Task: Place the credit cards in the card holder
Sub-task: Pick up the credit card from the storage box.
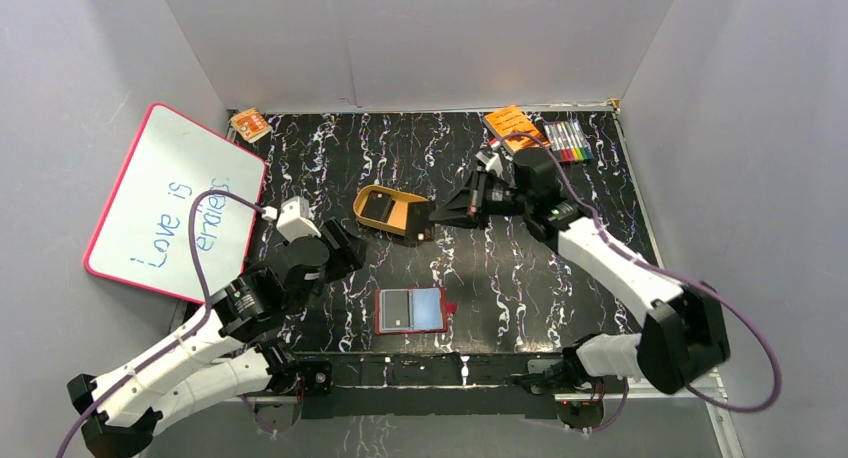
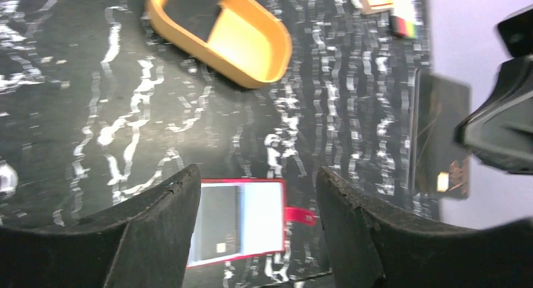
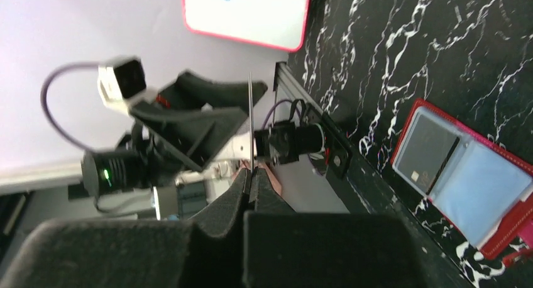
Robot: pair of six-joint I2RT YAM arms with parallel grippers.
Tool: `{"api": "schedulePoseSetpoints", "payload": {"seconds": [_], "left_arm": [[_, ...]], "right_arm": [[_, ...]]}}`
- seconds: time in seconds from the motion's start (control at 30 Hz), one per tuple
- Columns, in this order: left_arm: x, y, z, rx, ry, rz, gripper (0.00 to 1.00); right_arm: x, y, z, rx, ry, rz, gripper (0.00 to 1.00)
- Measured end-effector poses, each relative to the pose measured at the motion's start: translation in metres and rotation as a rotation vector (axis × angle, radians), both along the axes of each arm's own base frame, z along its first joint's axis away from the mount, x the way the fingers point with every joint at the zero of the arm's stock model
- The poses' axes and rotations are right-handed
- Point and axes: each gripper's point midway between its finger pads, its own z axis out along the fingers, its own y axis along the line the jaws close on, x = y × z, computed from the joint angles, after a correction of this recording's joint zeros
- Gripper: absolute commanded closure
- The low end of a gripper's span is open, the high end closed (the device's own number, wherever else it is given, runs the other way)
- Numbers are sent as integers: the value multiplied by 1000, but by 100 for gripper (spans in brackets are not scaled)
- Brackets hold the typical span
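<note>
Right pincer (image 3: 250,182), forearm (image 1: 600,253) angled inward, pinches 1 credit card (image 2: 440,137) on edge.

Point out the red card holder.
In the top view the card holder lies open on the table near its front edge, roughly central, on the near side of the tan dish.
</note>
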Motion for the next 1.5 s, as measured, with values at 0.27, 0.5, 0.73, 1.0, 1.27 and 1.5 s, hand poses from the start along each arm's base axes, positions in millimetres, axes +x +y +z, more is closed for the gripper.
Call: {"api": "schedulePoseSetpoints", "payload": {"seconds": [0.27, 0.5, 0.73, 1.0, 1.27, 1.5], "left_arm": [[-5, -37, 67, -275, -157, -157, 29], [-24, -79, 115, -501, -285, -391, 25], [-50, -120, 123, -577, -315, -656, 28], [-66, -129, 136, -617, -358, -771, 30], [-68, -139, 130, -607, -342, -817, 32], [-68, -144, 123, -592, -321, -835, 34]], "right_arm": [[-49, -34, 43, 134, -278, 115, 100], [-84, -43, 61, 233, -437, 238, 100], [-112, -53, 85, 297, -570, 327, 100], [-122, -57, 97, 337, -614, 365, 100], [-124, -57, 98, 352, -611, 369, 100], [-127, -58, 98, 355, -607, 379, 100]]}}
